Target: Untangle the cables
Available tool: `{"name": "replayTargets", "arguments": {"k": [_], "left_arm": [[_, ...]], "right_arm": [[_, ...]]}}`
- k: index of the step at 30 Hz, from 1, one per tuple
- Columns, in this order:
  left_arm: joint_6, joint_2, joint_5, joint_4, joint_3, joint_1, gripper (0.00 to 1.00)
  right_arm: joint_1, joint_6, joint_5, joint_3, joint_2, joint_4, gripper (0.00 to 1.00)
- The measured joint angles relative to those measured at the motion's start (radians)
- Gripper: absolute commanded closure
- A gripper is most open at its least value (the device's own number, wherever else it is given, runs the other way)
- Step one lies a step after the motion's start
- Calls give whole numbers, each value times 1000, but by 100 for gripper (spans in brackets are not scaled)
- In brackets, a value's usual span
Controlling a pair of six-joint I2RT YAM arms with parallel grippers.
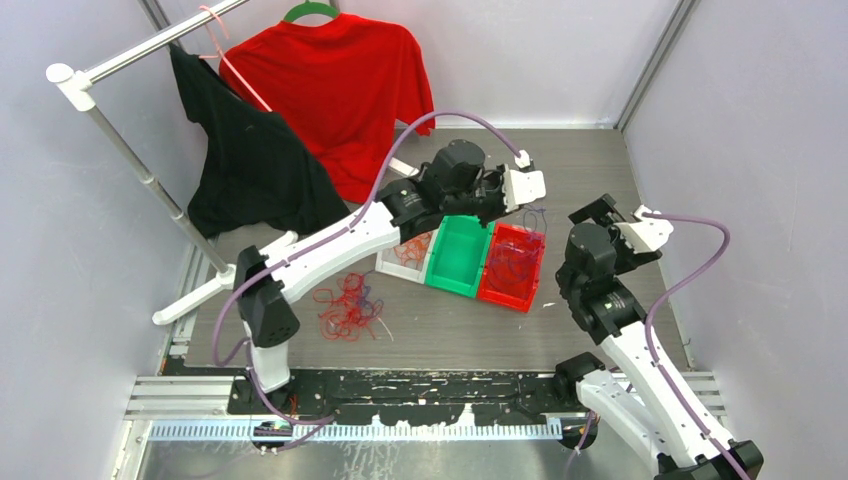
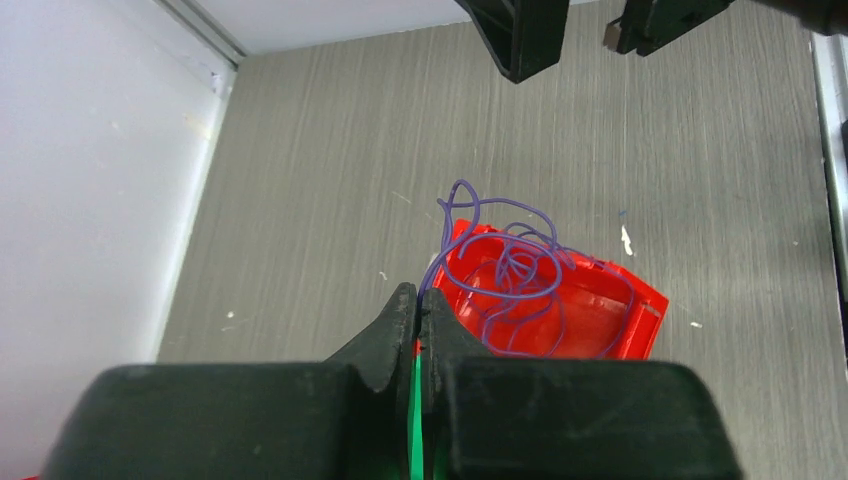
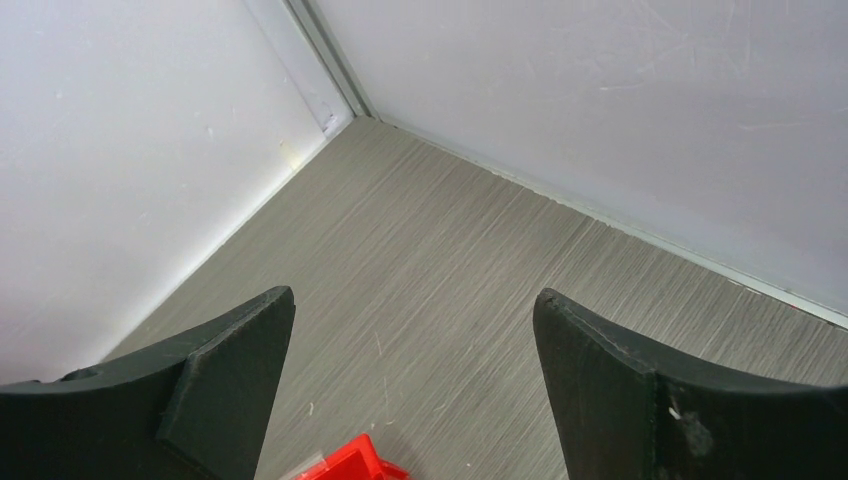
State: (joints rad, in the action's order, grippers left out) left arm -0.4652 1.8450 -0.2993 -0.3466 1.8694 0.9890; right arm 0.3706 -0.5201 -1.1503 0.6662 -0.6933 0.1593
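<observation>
Your left end effector [image 2: 418,292] is closed over the red bin [image 2: 645,300], where the purple cables [image 2: 515,275] lie. One strand reaches its tips, but you cannot tell if it is pinched. Only the top view shows the red cable tangle [image 1: 345,305] on the bench [image 1: 600,170] near the green bin [image 1: 458,265], and a red shirt [image 1: 340,90] hanging behind. Your right end effector [image 3: 412,300] stands wide open and holds nothing.

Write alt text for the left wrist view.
The shut left end effector pinches a purple cable whose loops pile in and over a red bin just beyond it on the grey table. The open right end effector hangs at the top edge.
</observation>
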Motion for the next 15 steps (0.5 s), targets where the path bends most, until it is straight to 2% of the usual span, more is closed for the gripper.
{"name": "replayTargets", "arguments": {"k": [8, 15], "left_arm": [[93, 67, 0, 69, -4, 0, 100], [81, 72, 29, 112, -72, 0, 100]], "right_arm": [[-24, -10, 4, 13, 6, 3, 6], [-54, -15, 14, 13, 7, 9, 6]]}}
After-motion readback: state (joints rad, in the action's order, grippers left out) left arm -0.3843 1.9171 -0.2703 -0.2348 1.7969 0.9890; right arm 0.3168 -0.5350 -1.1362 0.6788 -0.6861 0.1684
